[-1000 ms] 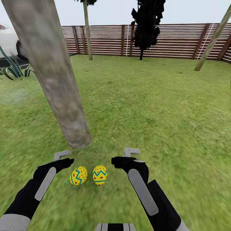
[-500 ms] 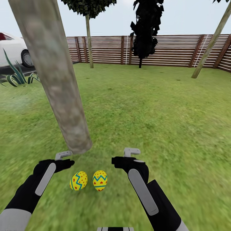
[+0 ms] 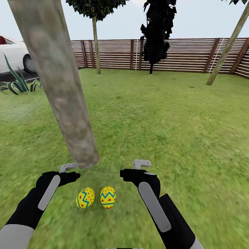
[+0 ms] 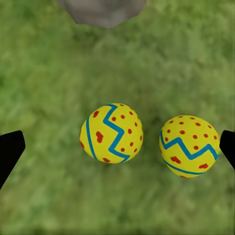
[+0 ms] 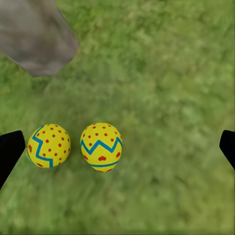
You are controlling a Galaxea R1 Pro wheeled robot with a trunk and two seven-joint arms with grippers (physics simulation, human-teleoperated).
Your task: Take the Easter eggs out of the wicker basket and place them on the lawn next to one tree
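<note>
- Since half a second ago almost nothing is shifting: the two Easter eggs are sitting a touch lower in the head view and the whole scene is sliding with them, so it is the camera that is moving; a second ago the view was tipped further down, with less sky showing.
- One Easter egg [image 3: 85, 197] and the second egg [image 3: 108, 197] are lying just beside each other on the lawn [image 3: 166, 131], near the foot of the tree [image 3: 65, 93] and not touching it. A third egg and the wicker basket are not showing here.
- Judging from this, two eggs are already placed and the step in hand is leaving them undisturbed while going for the last one.
- To do that well, both arms should be lifting straight up and away before the base is turning, since the eggs are round and would be rolling at a light knock.
- The left end effector [image 3: 71, 167] is hovering above the grass beside the left egg, forearm reaching forward, empty, its dark fingertips [image 4: 10, 149] standing wide apart at the edges of the left wrist view.
- The right end effector [image 3: 141, 163] is hovering at a similar height beside the right egg, likewise empty and spread wide, with both eggs lying between the two arms.
</note>
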